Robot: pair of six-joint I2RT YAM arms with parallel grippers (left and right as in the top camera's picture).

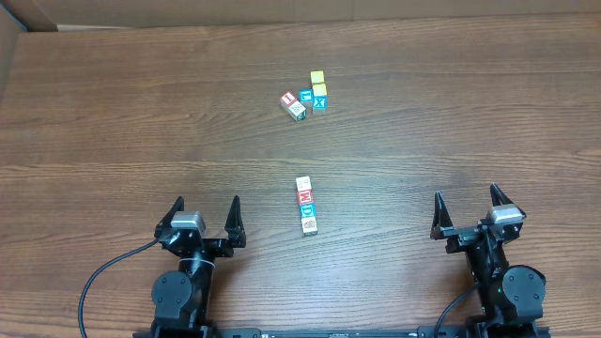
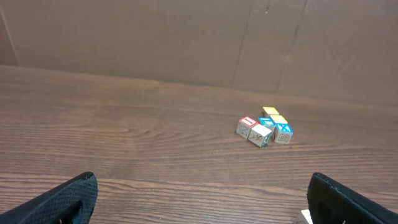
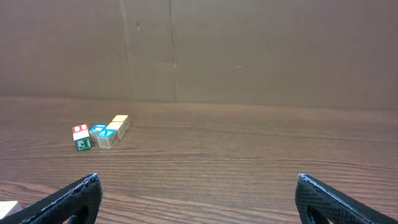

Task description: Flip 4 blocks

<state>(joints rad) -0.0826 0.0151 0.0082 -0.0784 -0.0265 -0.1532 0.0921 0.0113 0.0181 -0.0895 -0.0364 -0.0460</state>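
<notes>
While the left gripper [image 1: 207, 200] and right gripper [image 1: 466, 192] both stand wide open and empty, the row of four small wooden alphabet cubes [image 1: 306, 205] lies between them, its long axis running away from the robot, nearer the left arm.

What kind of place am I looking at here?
Probably a robotics test bench: a wood-grain table, a cardboard wall behind it, and a row of alphabet blocks between the open left pincer and right pincer.

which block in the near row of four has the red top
The red-topped block, second from the row's far end, between the cream end block and the blue-topped block.
</notes>
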